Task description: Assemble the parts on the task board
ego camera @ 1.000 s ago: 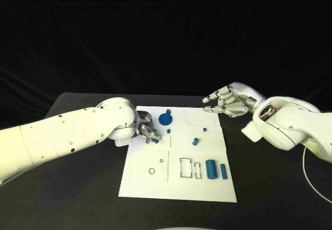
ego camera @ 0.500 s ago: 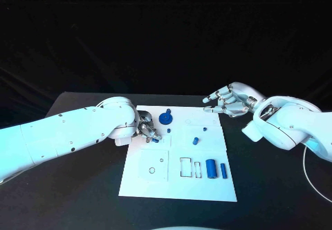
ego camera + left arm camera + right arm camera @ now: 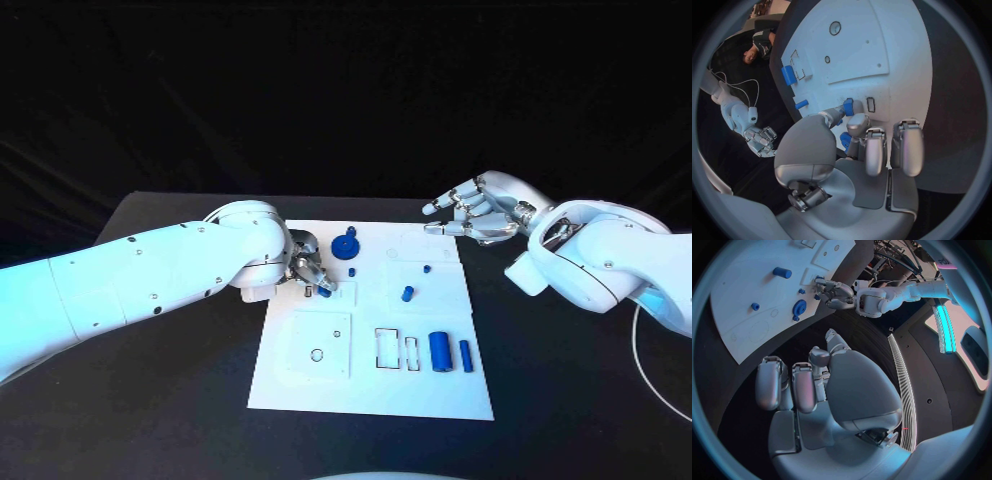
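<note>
Pinching a small blue part [image 3: 847, 106] with the left robot hand [image 3: 304, 270] at the left edge of the task board [image 3: 375, 392], just beside a small rectangular slot [image 3: 307, 292] outlined there. Having held that robot hand still over the last second, keeping the part at the fingertips, low over the board. Probably lining the part up with that slot before pressing it in, so treating the insertion as not yet done. Keeping the right robot hand [image 3: 473, 214] where it was a second ago, hovering released and empty, fingers loosely apart, over the far right corner of the board. Leaving untouched the round blue wheel [image 3: 345, 247] standing just right of the working fingers, a short blue peg [image 3: 407, 294] near the board's middle, and two blue blocks [image 3: 440, 353] on the near right, beside two empty outlined slots [image 3: 387, 350]. Working close to the board's left edge, with the wheel crowding the right side of the fingers, so allowing little sideways play there. Having plenty of bare black counter [image 3: 173, 400] to the left and near side for drawing the arm back, and open board on the near half.
</note>
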Controlling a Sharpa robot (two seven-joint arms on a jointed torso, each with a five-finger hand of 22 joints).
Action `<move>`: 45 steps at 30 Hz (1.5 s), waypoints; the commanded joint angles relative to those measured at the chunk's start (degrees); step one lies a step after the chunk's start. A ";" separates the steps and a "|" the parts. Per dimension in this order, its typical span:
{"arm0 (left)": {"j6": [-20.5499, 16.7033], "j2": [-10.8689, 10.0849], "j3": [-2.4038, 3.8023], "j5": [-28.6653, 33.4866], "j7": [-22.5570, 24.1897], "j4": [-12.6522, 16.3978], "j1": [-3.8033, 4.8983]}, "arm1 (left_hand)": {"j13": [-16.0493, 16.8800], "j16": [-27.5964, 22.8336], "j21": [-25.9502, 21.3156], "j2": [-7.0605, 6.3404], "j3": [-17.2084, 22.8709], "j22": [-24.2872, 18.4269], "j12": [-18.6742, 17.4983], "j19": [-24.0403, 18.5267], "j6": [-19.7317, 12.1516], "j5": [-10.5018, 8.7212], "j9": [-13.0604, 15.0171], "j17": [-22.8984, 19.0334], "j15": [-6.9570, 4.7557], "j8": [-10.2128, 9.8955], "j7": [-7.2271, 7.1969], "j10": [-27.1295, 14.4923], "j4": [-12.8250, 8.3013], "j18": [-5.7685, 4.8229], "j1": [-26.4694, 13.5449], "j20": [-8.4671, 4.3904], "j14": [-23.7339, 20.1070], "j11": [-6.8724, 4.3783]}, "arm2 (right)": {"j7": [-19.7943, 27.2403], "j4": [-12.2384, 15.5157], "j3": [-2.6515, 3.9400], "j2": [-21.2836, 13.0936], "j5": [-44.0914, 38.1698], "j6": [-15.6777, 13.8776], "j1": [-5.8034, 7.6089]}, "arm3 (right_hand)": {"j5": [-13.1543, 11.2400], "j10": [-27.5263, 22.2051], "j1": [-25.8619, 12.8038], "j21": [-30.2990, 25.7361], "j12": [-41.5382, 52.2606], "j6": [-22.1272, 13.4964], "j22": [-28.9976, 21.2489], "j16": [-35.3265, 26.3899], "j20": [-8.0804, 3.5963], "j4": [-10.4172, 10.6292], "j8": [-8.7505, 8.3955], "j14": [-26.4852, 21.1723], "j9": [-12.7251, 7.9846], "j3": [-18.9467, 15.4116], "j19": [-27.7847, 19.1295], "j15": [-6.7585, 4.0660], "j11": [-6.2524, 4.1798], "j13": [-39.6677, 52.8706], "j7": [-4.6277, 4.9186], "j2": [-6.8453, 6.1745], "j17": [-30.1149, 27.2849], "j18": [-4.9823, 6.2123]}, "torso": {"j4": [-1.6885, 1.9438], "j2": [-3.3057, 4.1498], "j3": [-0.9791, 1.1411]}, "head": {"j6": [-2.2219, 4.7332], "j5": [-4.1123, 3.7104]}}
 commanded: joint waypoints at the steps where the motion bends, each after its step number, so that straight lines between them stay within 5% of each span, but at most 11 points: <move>1: 3.88 0.36 -0.73 0.12 -1.25 -0.20 -0.86 | 0.10 0.17 0.14 0.08 3.28 9.20 0.44 3.97 0.07 -0.19 0.00 15.07 -0.42 0.12 -0.59 0.44 -3.86 -0.45 -1.03 -0.45 6.02 -0.03 | 0.06 0.14 0.00 -0.04 0.04 0.73 -0.04 | 0.04 -0.38 -0.64 -0.33 -0.20 0.41 -0.07 -0.23 -0.07 0.37 -0.28 2.69 0.03 0.09 -0.34 -0.28 -0.01 -0.10 0.00 -0.02 0.03 0.43 | -0.03 0.05 0.00 | 0.04 0.02; 45: 4.40 1.83 -0.83 -0.94 -1.53 -1.90 -0.87 | -0.55 0.17 0.62 -0.18 -14.00 10.25 0.59 4.34 2.19 -0.45 -1.30 15.07 -0.83 1.09 -1.13 0.66 3.56 -0.65 -9.10 -0.90 6.02 -0.46 | 0.37 0.68 0.01 -0.26 0.53 0.68 -0.03 | 0.05 -0.83 -0.91 -1.16 -0.96 0.24 -1.50 -1.25 -0.08 0.44 -0.40 2.35 -0.01 -0.04 -1.31 -0.29 0.00 -0.78 0.01 -0.03 -1.29 0.74 | 0.05 0.01 -0.01 | -0.29 -0.42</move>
